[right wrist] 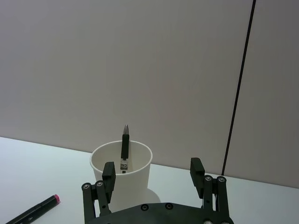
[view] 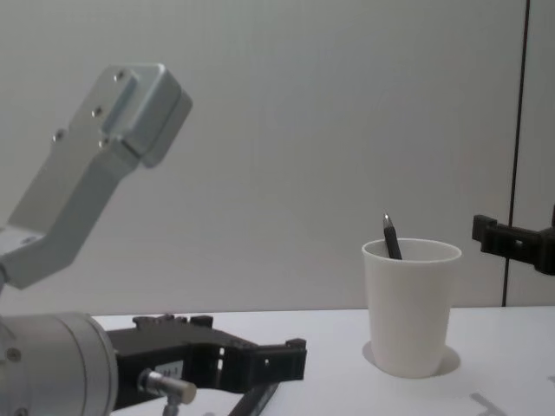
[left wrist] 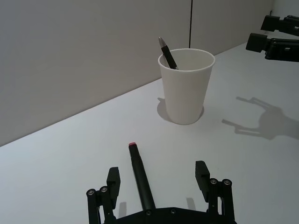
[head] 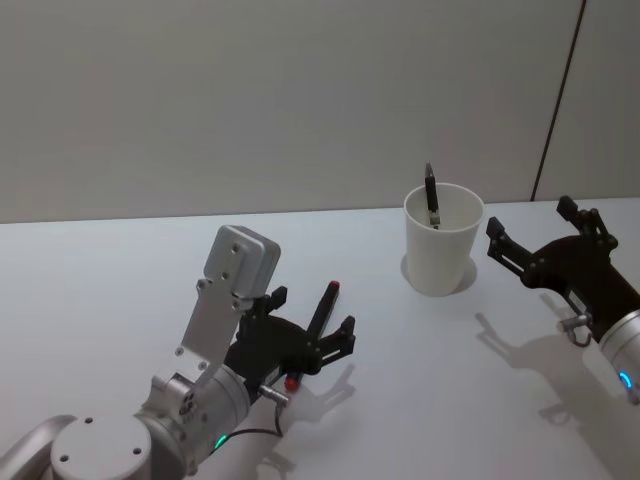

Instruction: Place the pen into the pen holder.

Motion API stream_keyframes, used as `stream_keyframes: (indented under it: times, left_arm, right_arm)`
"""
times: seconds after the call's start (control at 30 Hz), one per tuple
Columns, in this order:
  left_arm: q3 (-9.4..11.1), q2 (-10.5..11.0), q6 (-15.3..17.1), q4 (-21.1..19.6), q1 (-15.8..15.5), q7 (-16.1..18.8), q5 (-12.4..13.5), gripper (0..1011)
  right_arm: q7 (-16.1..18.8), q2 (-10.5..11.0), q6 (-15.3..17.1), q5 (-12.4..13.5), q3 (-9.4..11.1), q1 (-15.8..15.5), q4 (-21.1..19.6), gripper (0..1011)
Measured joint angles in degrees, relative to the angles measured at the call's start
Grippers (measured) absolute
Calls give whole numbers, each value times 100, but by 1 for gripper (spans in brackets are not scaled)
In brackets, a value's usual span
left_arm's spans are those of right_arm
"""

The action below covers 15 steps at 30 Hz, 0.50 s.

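Left wrist view: left pincer spread wide and low over the surface, one finger on either side of the red-tipped pen. As far as I can make out, neither finger touches the pen. It lies flat on the surface with its red end toward the pen holder, well apart from it. The pincer holds nothing.

Head view: right pincer also wide and empty, raised to about rim height beside the pen holder's right side and pointed toward it. I see a clear gap between its fingers and the cup wall.

The pen holder stands upright on the surface near the back edge. A dark pen is already inside, leaning against the far wall with its tip above the rim.

The surface is plain white, with pincer shadows falling on it. Behind it is a bare pale wall with one dark vertical seam on the right.

Writing: there is a small pale label low on the dark pen's barrel and another on the left pincer body in the chest view. I can read neither.
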Motion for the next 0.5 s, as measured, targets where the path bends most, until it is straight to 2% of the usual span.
stream_keyframes:
  times: [0.5]
  left_arm:
    - [28, -254, 403, 159, -99, 149, 11, 1001]
  right_arm:
    - [0, 0, 0, 0, 0, 0, 0, 1001]
